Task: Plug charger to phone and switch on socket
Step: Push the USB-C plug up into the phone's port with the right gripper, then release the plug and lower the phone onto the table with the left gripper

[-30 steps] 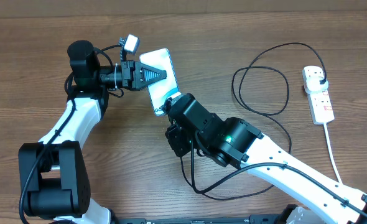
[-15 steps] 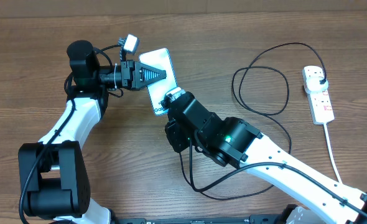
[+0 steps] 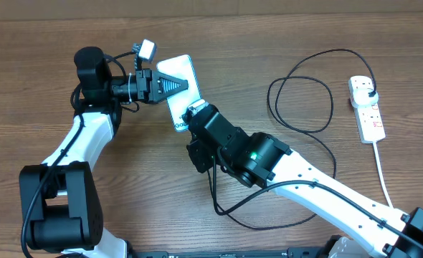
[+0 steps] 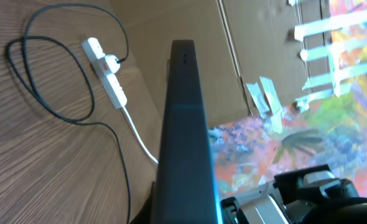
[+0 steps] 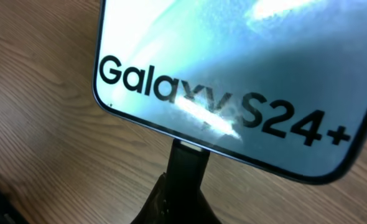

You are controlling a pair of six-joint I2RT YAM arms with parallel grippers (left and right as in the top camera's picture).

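Note:
My left gripper (image 3: 177,84) is shut on the phone (image 3: 178,107) and holds it tilted above the table, lit screen up. In the left wrist view the phone (image 4: 183,124) shows as a dark edge-on bar. My right gripper (image 3: 191,116) is shut on the black connector (image 5: 187,163) of the charger, whose tip meets the phone's bottom edge below the "Galaxy S24+" text (image 5: 214,102). How deep it sits I cannot tell. The charger cable (image 3: 301,100) loops across the table to a white plug (image 3: 370,90) in the white socket (image 3: 368,115) at the far right.
The socket's white cord (image 3: 383,175) runs toward the front right. Slack black cable (image 3: 219,204) curls under my right arm. In the left wrist view the socket (image 4: 106,70) and the cable loop (image 4: 46,81) lie in front of a cardboard wall (image 4: 190,25).
My right gripper has shifted slightly at the phone's bottom edge and closed on the connector. The left arm has shifted the phone slightly left.

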